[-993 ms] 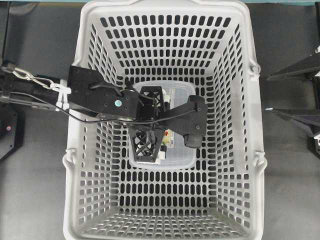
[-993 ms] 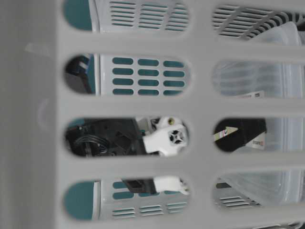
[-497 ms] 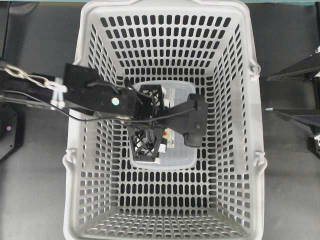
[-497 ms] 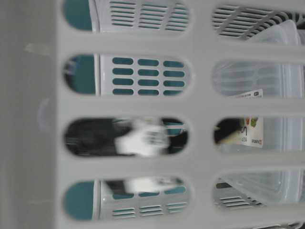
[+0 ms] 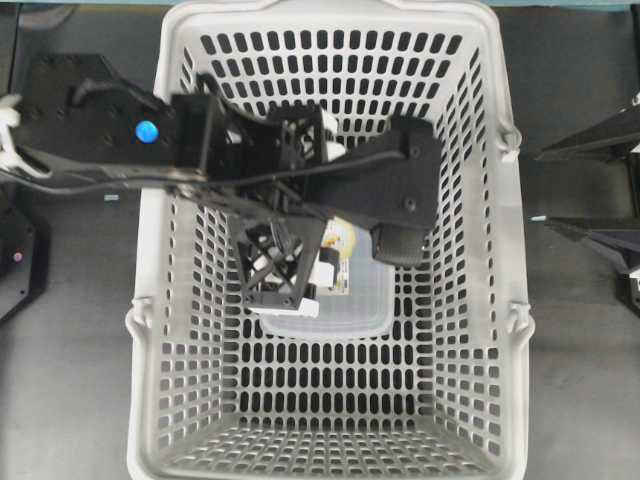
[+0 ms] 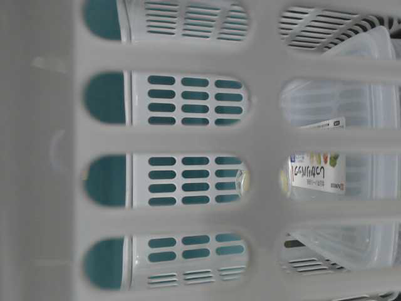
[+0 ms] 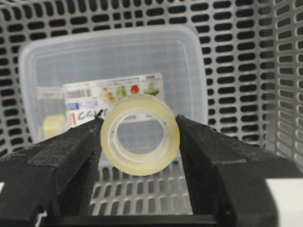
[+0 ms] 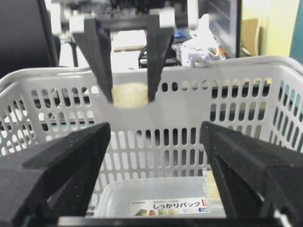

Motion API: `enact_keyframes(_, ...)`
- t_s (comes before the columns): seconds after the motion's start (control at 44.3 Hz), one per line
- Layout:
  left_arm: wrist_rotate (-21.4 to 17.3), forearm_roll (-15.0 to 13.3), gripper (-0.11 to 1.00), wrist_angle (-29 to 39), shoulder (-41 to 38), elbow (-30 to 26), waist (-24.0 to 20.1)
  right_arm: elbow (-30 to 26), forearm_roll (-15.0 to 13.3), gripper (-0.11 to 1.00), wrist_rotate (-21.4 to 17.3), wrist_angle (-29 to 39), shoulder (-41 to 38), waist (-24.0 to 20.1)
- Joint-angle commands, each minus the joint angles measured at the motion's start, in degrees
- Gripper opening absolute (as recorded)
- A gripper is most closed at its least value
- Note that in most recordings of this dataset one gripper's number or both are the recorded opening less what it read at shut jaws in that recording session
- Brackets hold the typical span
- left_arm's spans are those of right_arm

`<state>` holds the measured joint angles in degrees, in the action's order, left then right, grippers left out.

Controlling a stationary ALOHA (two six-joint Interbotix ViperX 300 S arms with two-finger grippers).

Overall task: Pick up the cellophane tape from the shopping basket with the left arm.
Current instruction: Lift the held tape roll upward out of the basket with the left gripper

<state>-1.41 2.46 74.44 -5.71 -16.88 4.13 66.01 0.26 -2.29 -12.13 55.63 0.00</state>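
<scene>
My left arm (image 5: 150, 135) has come up since a second ago, its jaws pinching the small pale-yellow translucent tape roll (image 7: 139, 134) above the light-grey slotted plastic basket (image 5: 160, 300). The basket sits on a dark desk (image 5: 70, 380). Only the right wrist view shows room clutter behind; my right jaws (image 8: 154, 156) are spread. The clear rectangular plastic box (image 7: 118, 56) stays on the basket floor.

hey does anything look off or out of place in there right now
Nothing stands out. The left gripper grips the tape squarely, above the basket rim. The clear box lies flat on the basket floor.
</scene>
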Motion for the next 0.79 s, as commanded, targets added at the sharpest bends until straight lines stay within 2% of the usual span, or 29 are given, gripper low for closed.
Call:
enact_keyframes(0.0,0.0,0.09,0.5,0.53,1.67,-1.93,0.09,-0.88,0.18,0.75,-0.09,-0.62,-0.26,-0.09)
enact_keyframes(0.767,0.09,0.18,0.5,0.62,0.62,-1.85,0.44,-0.88,0.18,0.75,-0.09,-0.62,-0.26,-0.09)
